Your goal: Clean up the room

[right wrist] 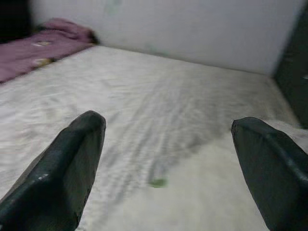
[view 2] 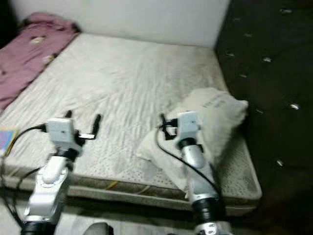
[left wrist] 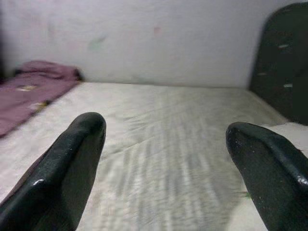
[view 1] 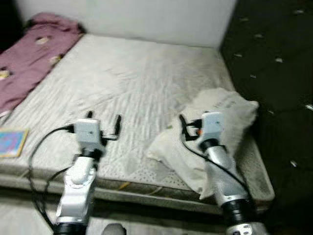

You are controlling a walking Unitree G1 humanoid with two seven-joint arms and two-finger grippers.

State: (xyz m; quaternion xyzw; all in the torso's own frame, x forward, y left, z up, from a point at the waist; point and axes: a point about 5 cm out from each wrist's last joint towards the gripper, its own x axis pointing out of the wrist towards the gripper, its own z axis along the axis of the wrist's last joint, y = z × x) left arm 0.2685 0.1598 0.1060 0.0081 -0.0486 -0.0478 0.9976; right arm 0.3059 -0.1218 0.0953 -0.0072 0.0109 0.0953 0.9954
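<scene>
a robot stands at the foot edge of a bare white mattress (view 1: 127,83) with both silver arms raised over it. the left gripper (view 1: 103,123) hovers above the near part of the mattress, its two black fingers spread wide apart with nothing between them. the right gripper (view 1: 188,128) is raised over the near edge of a cream pillow (view 1: 220,117), its fingers also wide apart and empty in the right wrist view; whether they touch the fabric cannot be told. the pillow lies crumpled at the robot's right near corner of the mattress, just beside a dark tufted headboard (view 1: 274,58) that runs along that side. it looks dropped rather than set in place, so it is probably the thing to be straightened, and the spread fingers suggest readiness to take hold of it. a mauve blanket (view 1: 29,58) with pale patches is bunched along the far left edge of the mattress, against a plain white wall (view 1: 146,19). a flat book or card (view 1: 12,142) with a blue and pink cover sits at the near left edge; its cover is too blurred to read. faint dark printing shows on the pillow, but it is too small and soft to make out. no other labels or brands can be read.
</scene>
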